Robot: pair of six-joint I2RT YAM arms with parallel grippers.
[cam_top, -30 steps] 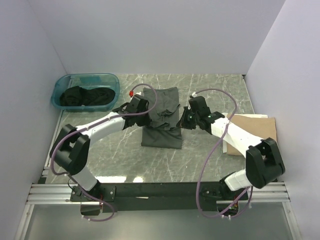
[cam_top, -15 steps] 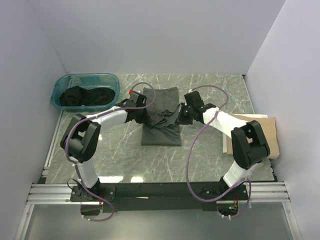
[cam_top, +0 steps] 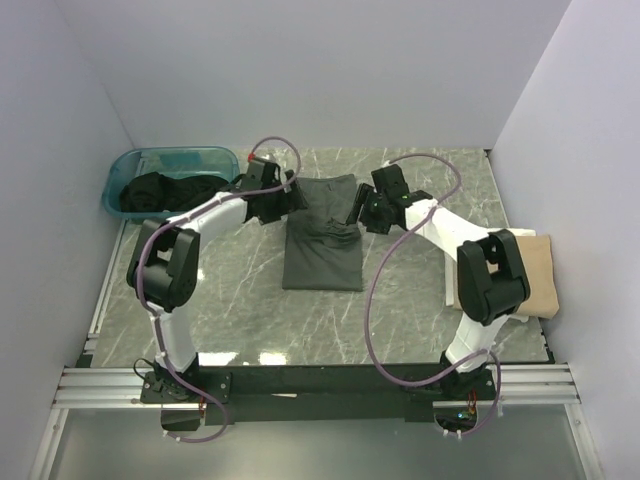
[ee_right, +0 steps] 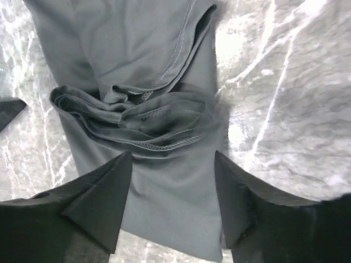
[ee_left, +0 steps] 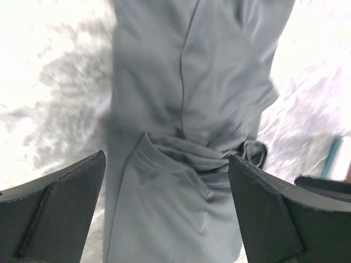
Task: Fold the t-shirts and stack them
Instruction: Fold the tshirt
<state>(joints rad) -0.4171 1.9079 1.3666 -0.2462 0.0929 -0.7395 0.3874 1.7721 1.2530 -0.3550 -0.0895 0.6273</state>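
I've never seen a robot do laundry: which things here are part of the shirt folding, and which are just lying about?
Part of the job: grey shirt in the middle; black shirts in the teal tub; tan shirt at the right; left pincer and right pincer, both open over the grey shirt.
Just lying about: teal tub; marble table.

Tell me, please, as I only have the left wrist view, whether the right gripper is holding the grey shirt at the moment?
Observer: No, the right gripper is open above the bunched fold of the grey shirt, with nothing between its fingers.
Operator: Thank you. Is there another shirt out on the table?
Observer: Yes, a tan shirt lies flat near the right edge of the table.
Operator: And where are the others?
Observer: Black cloth lies heaped in the teal tub at the far left.
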